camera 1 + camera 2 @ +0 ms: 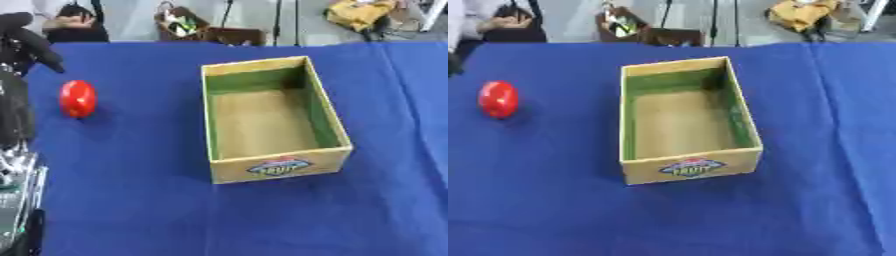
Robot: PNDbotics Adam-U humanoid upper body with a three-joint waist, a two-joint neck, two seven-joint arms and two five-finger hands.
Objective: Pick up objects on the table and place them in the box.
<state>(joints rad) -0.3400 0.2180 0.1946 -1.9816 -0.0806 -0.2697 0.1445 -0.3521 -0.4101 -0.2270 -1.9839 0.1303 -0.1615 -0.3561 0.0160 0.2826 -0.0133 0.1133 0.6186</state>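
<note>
Blue tablecloth [131, 200] separates red object [78, 98] from box [280, 167].

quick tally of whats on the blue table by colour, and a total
red: 1, the round red object, left of the box
yellow-tan: 1, the open box, green inside, nothing in it
total: 2
The left hand shows at the upper left edge, holding nothing.
</note>
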